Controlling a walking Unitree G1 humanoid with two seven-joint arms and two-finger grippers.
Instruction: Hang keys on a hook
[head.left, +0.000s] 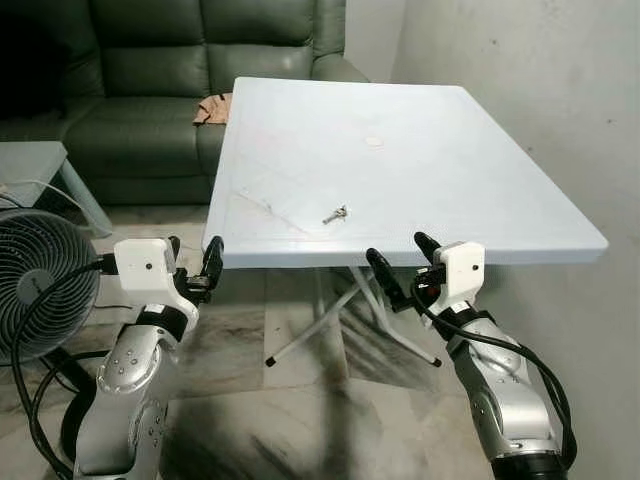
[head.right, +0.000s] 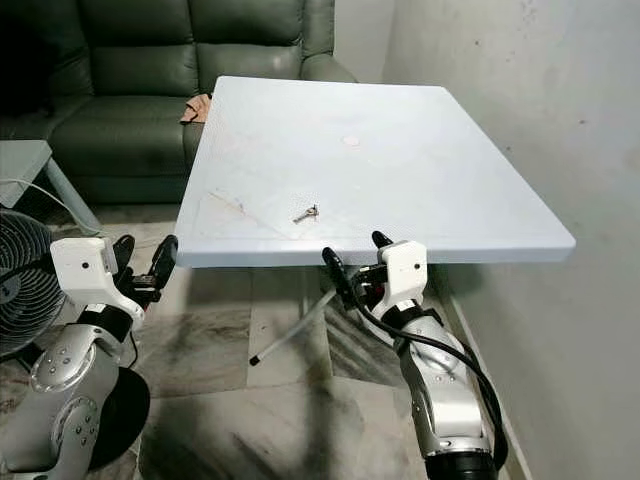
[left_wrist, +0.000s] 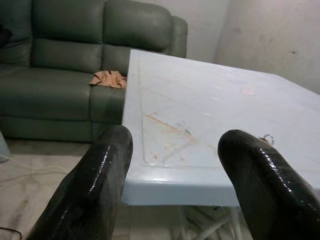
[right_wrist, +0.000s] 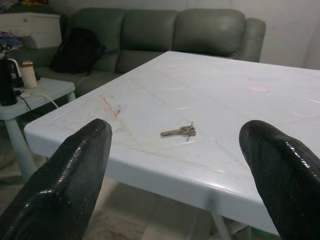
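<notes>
lying on the table (head.left: 480, 150), keys (head.left: 335, 213) sit beyond right gripper (head.left: 402, 265) jaws.

No readable text, label, brand name, number or sign appeared anywhere in the views. The pale blue plastic tabletop (head.left: 420, 150) was unmarked apart from faint scuffs and moulded lines. The small metal keys (right_wrist: 179, 131) lying on it were too small to show any engraving. The dark green leather sofa (head.left: 150, 80) behind and the grey plastered wall (head.left: 540, 90) beside it carried no writing.
</notes>
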